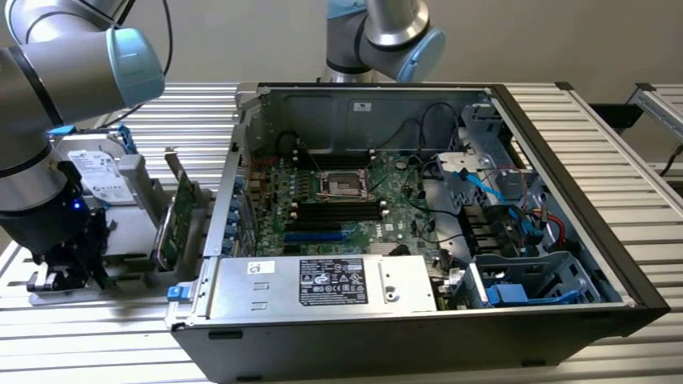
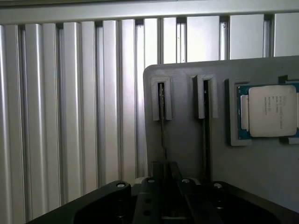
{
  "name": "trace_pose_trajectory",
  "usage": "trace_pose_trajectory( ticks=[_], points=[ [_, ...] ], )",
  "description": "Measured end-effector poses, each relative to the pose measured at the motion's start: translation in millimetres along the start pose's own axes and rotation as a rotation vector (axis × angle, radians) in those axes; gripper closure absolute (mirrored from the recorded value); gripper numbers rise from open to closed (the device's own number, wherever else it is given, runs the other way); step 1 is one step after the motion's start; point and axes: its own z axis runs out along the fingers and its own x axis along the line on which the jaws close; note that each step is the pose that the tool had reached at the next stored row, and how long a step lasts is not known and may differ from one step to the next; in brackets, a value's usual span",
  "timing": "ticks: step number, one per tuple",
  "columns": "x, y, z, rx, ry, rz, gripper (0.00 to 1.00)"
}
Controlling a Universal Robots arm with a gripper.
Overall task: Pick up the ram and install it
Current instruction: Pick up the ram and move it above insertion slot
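The ram (image 2: 162, 122) stands on edge in a slot of the grey parts holder (image 2: 187, 154), seen as a thin dark strip. My gripper (image 2: 164, 181) is down over its near end, and the two fingers (image 2: 152, 187) sit close against either side of the stick, shut on it. A second stick (image 2: 205, 122) stands in the neighbouring slot. In the exterior view my gripper (image 1: 66, 276) hangs low over the holder (image 1: 128, 282) at that view's left, beside the open computer case (image 1: 427, 216), whose black memory slots (image 1: 336, 212) lie below the CPU socket.
A square silver CPU chip (image 2: 272, 111) lies in a recess of the holder beside the sticks. A hard drive (image 1: 101, 180) and a green expansion card (image 1: 173, 224) stand between my arm and the case. A second robot arm (image 1: 385, 32) rises behind the case.
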Motion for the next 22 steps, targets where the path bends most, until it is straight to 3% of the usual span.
trace_pose_trajectory(
  ticks=[11,22],
  points=[
    [0.0,0.0,-0.1,-0.0012,-0.0123,0.011,0.85],
    [0.0,0.0,0.0,-0.0016,-0.0309,0.011,0.85]
  ],
)
